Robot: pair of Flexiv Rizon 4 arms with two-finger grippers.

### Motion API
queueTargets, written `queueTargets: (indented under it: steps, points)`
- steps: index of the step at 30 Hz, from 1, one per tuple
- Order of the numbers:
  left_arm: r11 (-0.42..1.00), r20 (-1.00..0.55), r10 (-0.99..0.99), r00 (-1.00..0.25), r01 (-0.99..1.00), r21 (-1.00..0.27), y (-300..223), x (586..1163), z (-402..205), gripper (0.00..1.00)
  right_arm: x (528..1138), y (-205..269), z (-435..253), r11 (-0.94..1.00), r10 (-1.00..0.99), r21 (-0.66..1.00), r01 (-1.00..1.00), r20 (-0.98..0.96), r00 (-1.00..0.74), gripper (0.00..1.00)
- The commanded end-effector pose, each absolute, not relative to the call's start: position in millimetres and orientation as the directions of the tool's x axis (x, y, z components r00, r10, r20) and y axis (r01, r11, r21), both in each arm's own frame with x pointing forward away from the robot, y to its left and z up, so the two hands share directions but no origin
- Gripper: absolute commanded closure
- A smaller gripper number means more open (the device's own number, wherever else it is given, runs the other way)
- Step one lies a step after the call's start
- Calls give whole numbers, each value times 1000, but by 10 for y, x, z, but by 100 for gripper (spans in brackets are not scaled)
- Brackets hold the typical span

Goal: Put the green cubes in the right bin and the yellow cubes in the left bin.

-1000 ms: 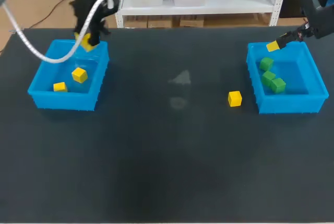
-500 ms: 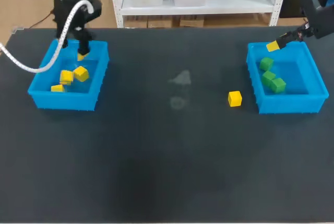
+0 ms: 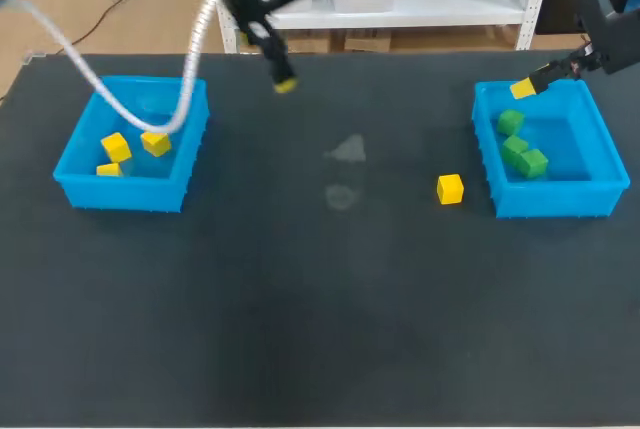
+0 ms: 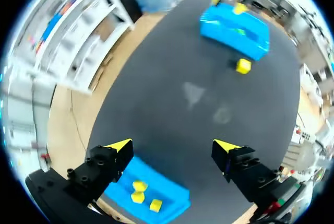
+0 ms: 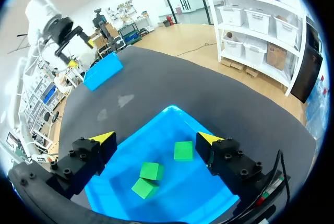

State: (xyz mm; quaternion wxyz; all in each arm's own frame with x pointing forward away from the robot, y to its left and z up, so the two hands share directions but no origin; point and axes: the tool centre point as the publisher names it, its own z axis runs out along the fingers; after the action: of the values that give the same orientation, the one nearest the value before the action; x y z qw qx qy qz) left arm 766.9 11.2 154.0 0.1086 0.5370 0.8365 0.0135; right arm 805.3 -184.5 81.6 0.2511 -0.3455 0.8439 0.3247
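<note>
Dark table (image 3: 300,299) is carrying both bins. The left bin (image 3: 75,184) is holding three yellow cubes (image 3: 155,142) and the right bin (image 3: 545,199) three green cubes (image 3: 520,149). One stray cube (image 3: 450,189), yellow, is lying on the table just beside the right bin's wall.

My left gripper (image 3: 285,84) is hanging over the table's far edge, well apart from the stray, fingers spread and empty. My right gripper (image 3: 523,89) is hovering over the right bin's far rim, also spread and empty.

I am judging the wall the main risk. A finger descending on that side could strike the rim or shove the stray away.
</note>
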Motion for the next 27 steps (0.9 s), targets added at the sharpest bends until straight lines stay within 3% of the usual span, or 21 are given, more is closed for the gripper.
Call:
queueTargets:
  steps: [1, 9, 27]
  points:
    - [193, -120, 977, -178, 972, 134, -483, 7595, 1395, 0, 8041, -1847, 816, 551, -419, 373, -747, -650, -634, 0]
    - [94, -142, 986, -83, 993, 75, -1141, 7558, 1009, 0, 8041, -1847, 816, 551, -419, 373, -747, -650, -634, 0]
    - [65, -188, 980, -67, 998, -19, -1922, 7479, 729, 0, 8041, -1847, 816, 551, -419, 373, -747, -650, -634, 0]
